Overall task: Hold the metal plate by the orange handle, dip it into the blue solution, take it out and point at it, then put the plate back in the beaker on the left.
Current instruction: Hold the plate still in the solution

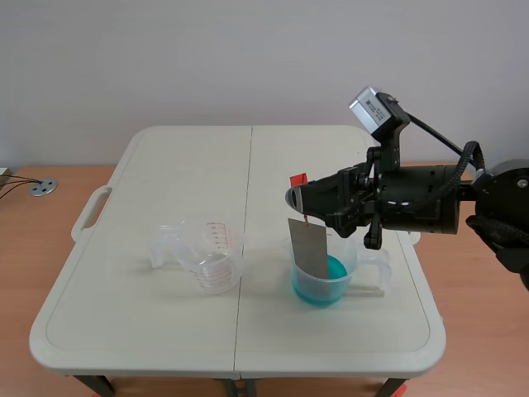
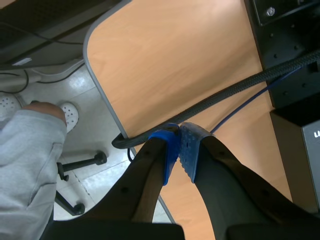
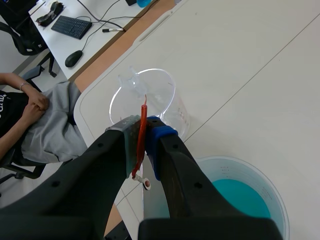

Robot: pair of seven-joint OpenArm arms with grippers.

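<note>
My right gripper is shut on the thin orange handle, seen edge-on between the pads as the orange handle. The grey metal plate hangs from the handle. Its lower end is inside the beaker of blue solution, about at the liquid's surface. Under and beside the right fingers lies the blue solution. The empty clear beaker stands at the table's left, and in the right wrist view that beaker is ahead of the gripper. Away from the table, my left gripper is shut on nothing.
The empty beaker has a clear handle. The white folding table has a centre seam. A person in grey sits off the table's left side. Under the left gripper are a wooden desk and cables.
</note>
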